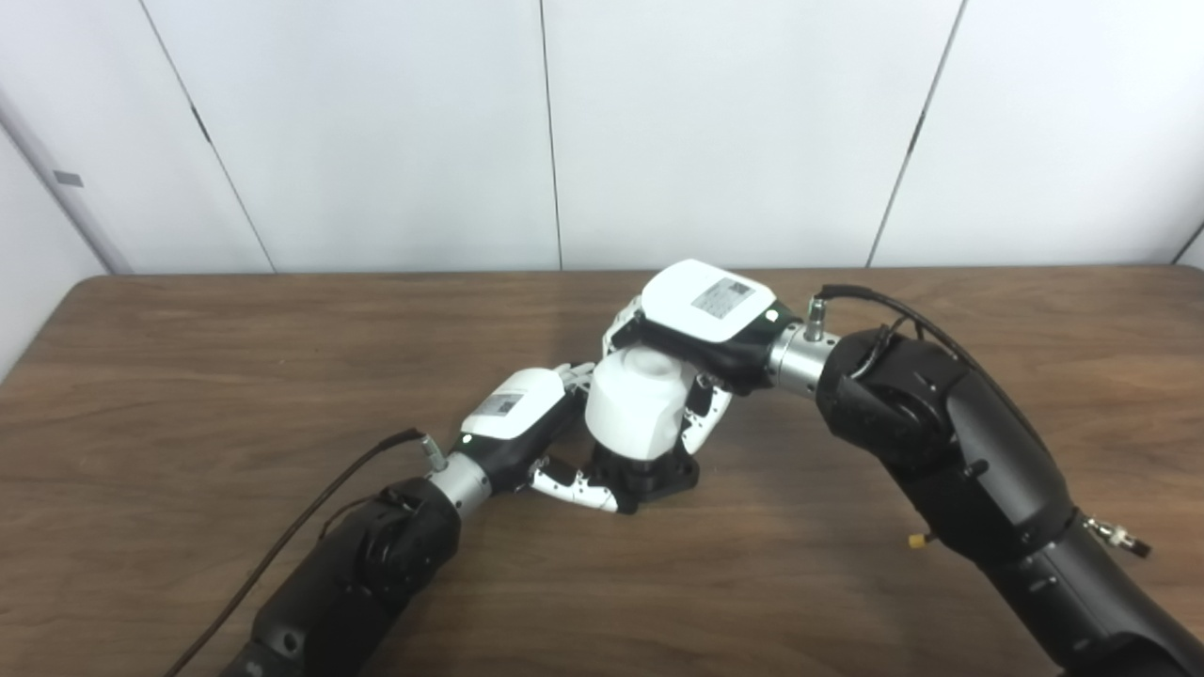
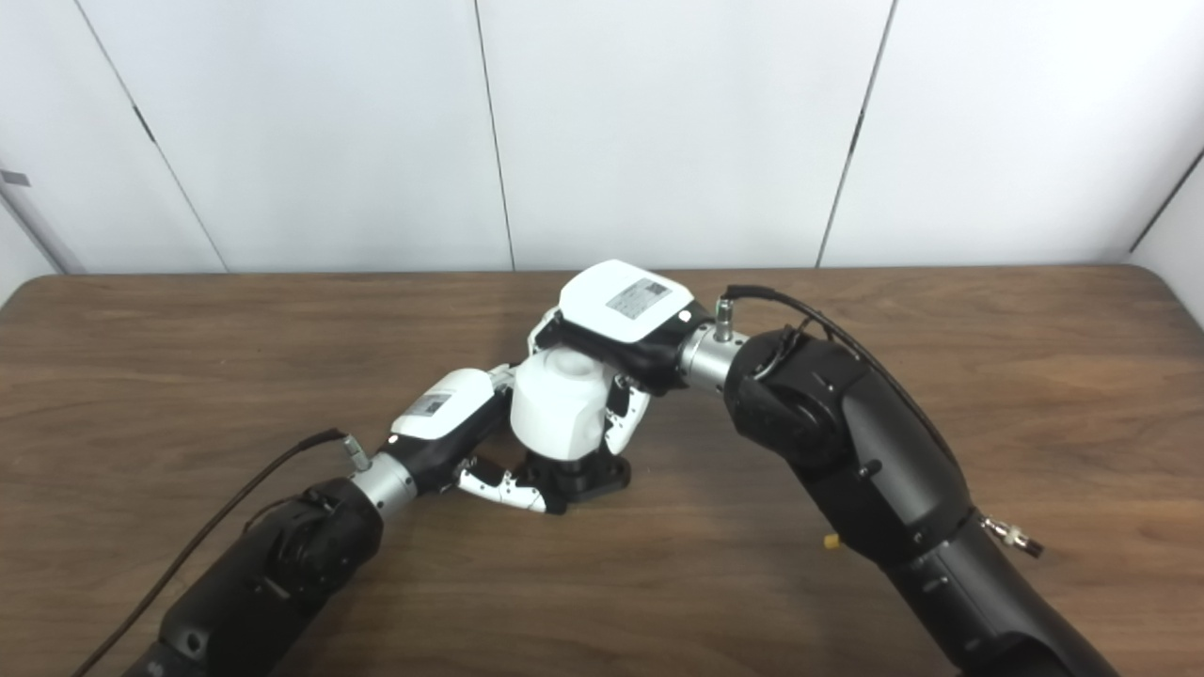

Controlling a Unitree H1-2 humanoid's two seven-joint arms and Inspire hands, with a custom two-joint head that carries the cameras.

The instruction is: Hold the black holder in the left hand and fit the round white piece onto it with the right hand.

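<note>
Left eye view shows both arms meeting near the middle of a dark wooden table (image 1: pixel 188 376). The black holder (image 1: pixel 658 475) stands on the table, and the left hand (image 1: pixel 517 418) comes in low from the left, its fingers (image 1: pixel 574 487) curled around the holder's near side and base, so it grips the holder. The round white piece (image 1: pixel 632 404) sits directly on top of the holder, upright, its lower edge meeting the black part; whether it is fully seated cannot be told. The right hand (image 1: pixel 701 315) reaches in from the right and lies over the white piece from above, palm downward, with its fingers (image 1: pixel 704 414) wrapped down the piece's right and far sides, grasping it. The two hands are just beside each other, nearly touching at the white piece. Behind the table stand plain white wall panels (image 1: pixel 376 132).
</note>
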